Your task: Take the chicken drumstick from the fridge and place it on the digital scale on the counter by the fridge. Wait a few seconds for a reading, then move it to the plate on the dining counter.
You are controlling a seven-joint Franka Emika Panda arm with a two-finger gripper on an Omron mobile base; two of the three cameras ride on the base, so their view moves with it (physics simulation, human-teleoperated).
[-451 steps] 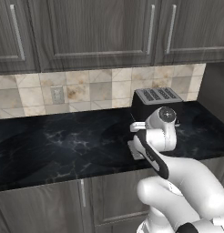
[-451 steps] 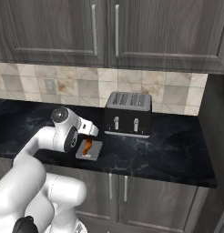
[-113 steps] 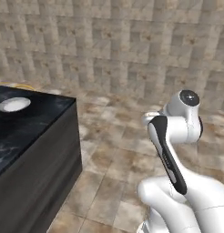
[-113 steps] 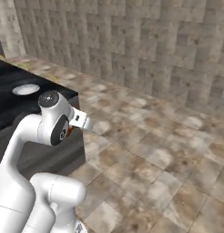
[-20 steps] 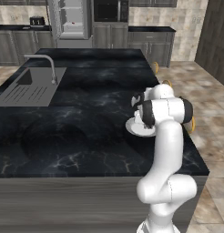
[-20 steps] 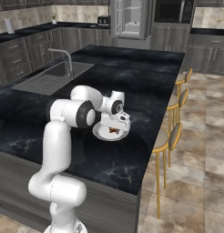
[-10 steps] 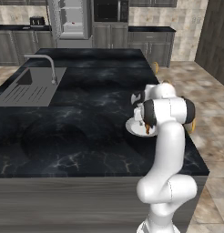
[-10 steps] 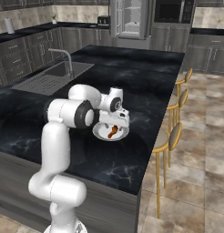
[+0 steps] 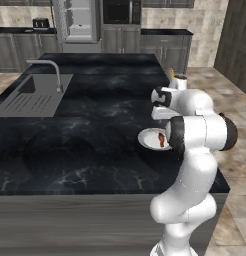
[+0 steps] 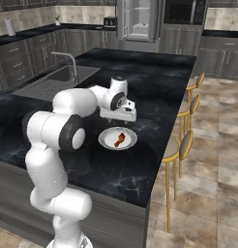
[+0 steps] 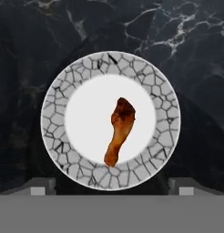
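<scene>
Chicken drumstick (image 11: 120, 131) now lies loose in the middle of the plate (image 11: 57, 105) on the dining counter (image 9: 90, 125), no longer gripped as a second ago. Gripper (image 11: 112, 187) has lifted clear above it, fingers (image 11: 38, 187) spread wide, nothing held. Sink (image 9: 30, 97) well off to one side.

The black marble surface (image 10: 140, 164) carries a plate (image 11: 170, 113) near its edge and has a sink (image 9: 30, 97) set in it.

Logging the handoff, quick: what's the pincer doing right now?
Pincer: open, holding nothing; it hangs above the chicken drumstick, which lies on the plate.
</scene>
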